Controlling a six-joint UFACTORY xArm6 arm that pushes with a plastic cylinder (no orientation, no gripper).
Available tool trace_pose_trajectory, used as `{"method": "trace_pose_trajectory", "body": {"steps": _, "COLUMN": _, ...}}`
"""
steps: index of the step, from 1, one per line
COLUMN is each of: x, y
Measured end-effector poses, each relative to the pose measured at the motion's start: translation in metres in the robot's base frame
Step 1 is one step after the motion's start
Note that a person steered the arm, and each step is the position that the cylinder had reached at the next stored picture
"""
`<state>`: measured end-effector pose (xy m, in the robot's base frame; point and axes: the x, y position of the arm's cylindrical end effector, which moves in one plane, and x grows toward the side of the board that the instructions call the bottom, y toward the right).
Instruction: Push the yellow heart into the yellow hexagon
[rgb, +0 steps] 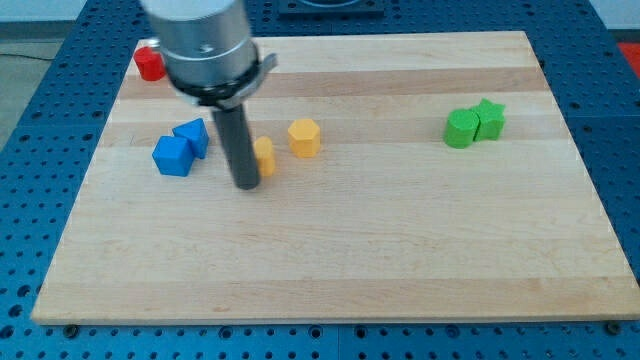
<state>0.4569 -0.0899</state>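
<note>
The yellow hexagon (304, 137) sits on the wooden board left of centre. The yellow heart (265, 157) lies just to its lower left, a small gap between them; my rod hides its left part. My tip (246, 186) rests on the board touching the heart's left side, on the side away from the hexagon.
Two blue blocks (172, 156) (192, 136) touch each other left of my rod. A red block (150, 64) sits at the board's top-left corner. A green block (461, 129) and a green star (489, 119) touch at the right. The board's edge (330, 312) runs along the view's bottom.
</note>
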Motion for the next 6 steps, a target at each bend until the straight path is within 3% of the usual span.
{"method": "trace_pose_trajectory", "body": {"steps": 1, "x": -0.024, "y": 0.004}}
{"method": "trace_pose_trajectory", "body": {"steps": 2, "x": -0.013, "y": -0.049}}
{"method": "trace_pose_trajectory", "body": {"steps": 3, "x": -0.032, "y": -0.057}}
{"method": "trace_pose_trajectory", "body": {"steps": 6, "x": -0.038, "y": 0.017}}
